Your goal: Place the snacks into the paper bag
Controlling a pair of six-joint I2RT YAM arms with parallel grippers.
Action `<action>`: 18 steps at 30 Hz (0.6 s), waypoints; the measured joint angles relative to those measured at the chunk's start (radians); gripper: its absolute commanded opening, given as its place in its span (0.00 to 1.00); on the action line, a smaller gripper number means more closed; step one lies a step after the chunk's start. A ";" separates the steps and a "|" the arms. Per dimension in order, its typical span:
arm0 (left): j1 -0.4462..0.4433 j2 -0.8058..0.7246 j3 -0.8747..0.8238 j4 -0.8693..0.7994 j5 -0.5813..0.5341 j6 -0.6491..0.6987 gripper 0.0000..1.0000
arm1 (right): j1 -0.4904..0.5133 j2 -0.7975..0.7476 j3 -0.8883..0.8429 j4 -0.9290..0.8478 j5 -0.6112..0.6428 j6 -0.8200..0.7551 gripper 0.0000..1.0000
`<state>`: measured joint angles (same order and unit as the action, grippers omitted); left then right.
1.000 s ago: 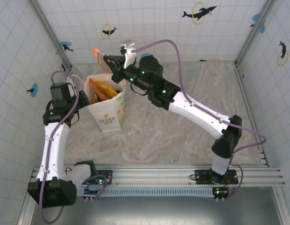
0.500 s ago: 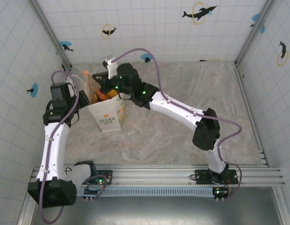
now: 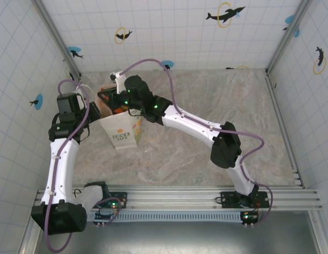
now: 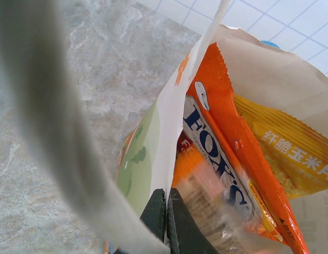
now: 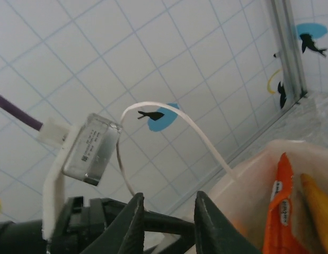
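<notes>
Paper bag [image 3: 121,131]: white, upright on the marbled counter [image 3: 195,153], left of centre, mouth open. Contents seen: orange FOX'S packet [image 4: 219,153], standing on end against the pinched wall; yellow packet [image 4: 291,153] just beside it, deeper in the bag. Left claw [image 4: 166,211]: clamped tight on the bag's rim. Right claw [image 5: 169,197]: above the bag's mouth, fingers parted a little, nothing between them. String handle [image 5: 174,114]: white, arching up from the rim.
</notes>
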<state>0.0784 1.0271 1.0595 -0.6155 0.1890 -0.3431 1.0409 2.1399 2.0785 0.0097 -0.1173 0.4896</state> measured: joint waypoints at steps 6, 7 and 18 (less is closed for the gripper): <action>0.000 -0.001 0.000 0.000 0.000 -0.002 0.06 | -0.002 -0.004 0.016 -0.068 0.031 -0.018 0.46; 0.000 -0.001 0.000 0.000 0.000 -0.002 0.06 | -0.002 -0.008 0.016 -0.094 0.044 -0.028 0.46; 0.000 -0.001 0.000 0.000 0.001 -0.001 0.06 | -0.050 -0.257 -0.116 -0.366 0.185 -0.079 0.47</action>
<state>0.0784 1.0264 1.0595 -0.6155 0.1902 -0.3443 0.9909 1.8828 1.9629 -0.3561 0.0677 0.4110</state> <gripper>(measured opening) 0.062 0.471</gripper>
